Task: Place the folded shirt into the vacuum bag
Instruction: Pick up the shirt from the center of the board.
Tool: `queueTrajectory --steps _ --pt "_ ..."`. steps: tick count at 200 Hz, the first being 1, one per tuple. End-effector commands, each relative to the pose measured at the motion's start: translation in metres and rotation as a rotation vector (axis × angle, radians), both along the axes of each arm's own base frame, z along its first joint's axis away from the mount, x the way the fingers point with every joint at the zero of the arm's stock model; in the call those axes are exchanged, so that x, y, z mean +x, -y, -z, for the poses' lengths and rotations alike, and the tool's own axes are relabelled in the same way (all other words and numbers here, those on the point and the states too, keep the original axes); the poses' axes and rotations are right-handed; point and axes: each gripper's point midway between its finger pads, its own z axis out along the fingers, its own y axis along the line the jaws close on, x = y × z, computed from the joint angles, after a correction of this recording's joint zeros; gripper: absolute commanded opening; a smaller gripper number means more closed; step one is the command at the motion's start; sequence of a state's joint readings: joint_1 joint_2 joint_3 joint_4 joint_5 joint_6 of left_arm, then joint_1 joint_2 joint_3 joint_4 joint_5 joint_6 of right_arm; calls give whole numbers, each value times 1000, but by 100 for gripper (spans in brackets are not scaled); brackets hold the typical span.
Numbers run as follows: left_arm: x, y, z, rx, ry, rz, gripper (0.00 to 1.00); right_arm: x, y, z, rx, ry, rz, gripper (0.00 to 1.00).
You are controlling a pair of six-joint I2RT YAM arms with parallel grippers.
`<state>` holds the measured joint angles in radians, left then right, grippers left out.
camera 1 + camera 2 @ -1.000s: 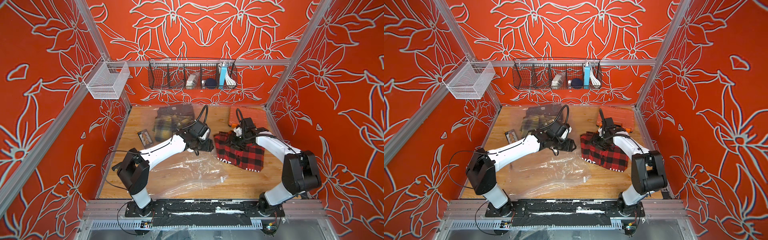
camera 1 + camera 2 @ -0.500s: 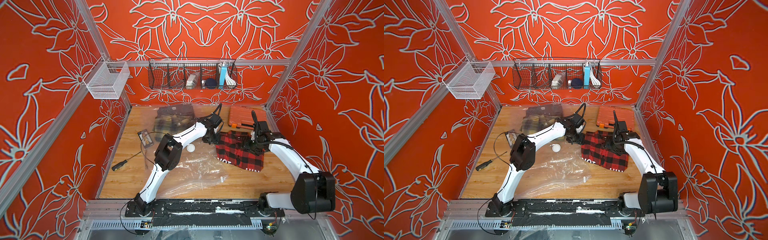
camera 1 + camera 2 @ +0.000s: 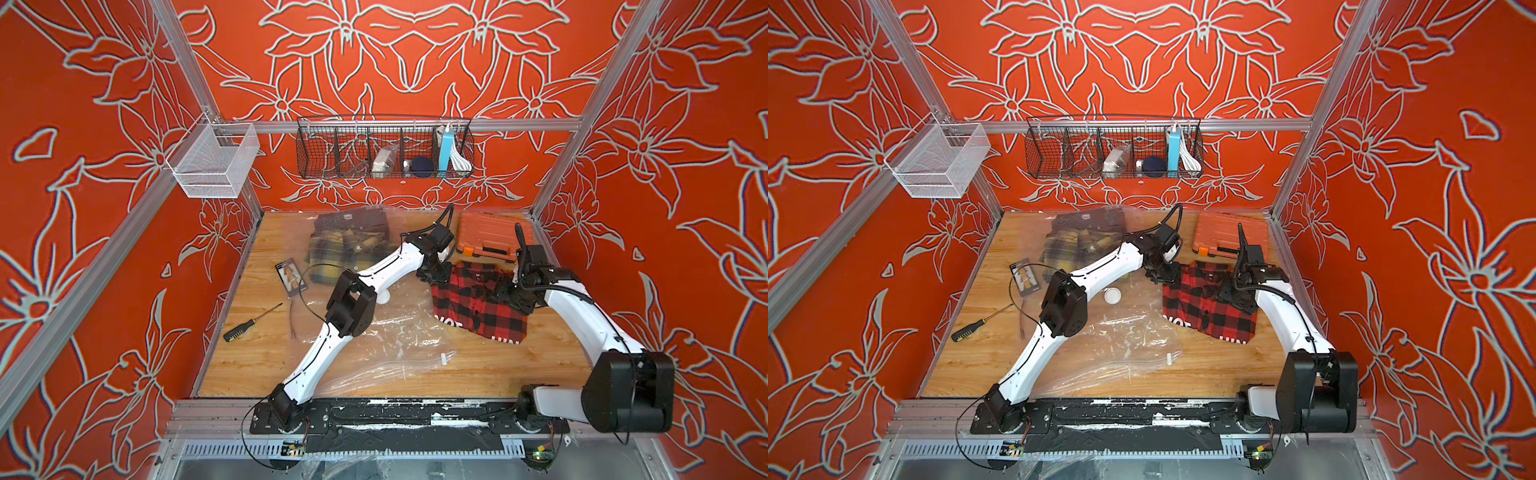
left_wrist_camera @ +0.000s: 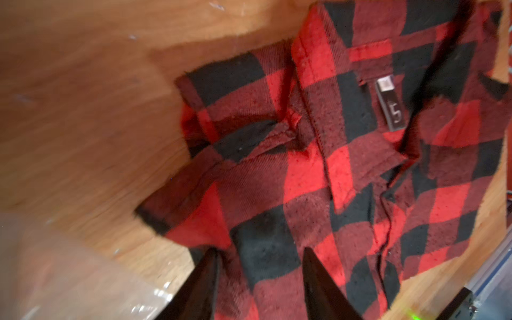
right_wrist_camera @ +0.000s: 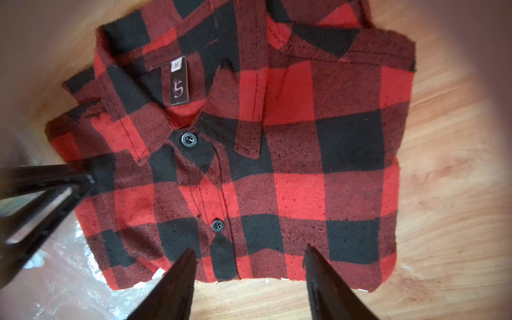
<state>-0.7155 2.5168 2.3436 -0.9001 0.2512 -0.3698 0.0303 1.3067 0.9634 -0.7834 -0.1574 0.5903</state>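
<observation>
Red-and-black plaid shirt (image 3: 469, 303) lies folded flat toward the right of the worktop (image 3: 249, 353), outside the clear bag (image 3: 395, 332), which is spread beside it with its crinkled edge meeting the shirt's corner. Left pincer (image 4: 260, 250) stands with jaws apart at the shirt's collar-end corner. Right pincer (image 5: 249, 248) hangs with jaws wide above another edge, gripping nothing.

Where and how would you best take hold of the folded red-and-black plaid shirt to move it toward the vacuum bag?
Pinch the plaid shirt at its two side edges, coming down from above, left gripper and right gripper together. It lies flat in folded layers, so one central pinch would probably unfold it; the vacuum bag lies beside it.
</observation>
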Motion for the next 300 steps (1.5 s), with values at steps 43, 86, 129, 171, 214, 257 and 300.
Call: queueTrajectory --steps 43,86,129,171,214,257,300 --pt "-6 -7 -1 69 5 -2 45 -8 6 1 1 -5 13 63" --pt "-2 -14 26 139 -3 -13 46 -7 8 5 8 -10 34 63" --pt "-2 14 26 -8 -26 1 24 -8 14 8 8 -16 58 63" --pt "-9 45 -55 -270 88 125 0 -10 21 10 14 -16 88 63" --pt "-45 67 -131 -582 79 283 0 -5 26 7 28 2 123 63" --pt "-40 74 -107 -703 -11 276 0 1 28 6 51 11 154 62" --pt "0 22 9 -428 -58 68 0 5 48 3 -9 2 199 63"
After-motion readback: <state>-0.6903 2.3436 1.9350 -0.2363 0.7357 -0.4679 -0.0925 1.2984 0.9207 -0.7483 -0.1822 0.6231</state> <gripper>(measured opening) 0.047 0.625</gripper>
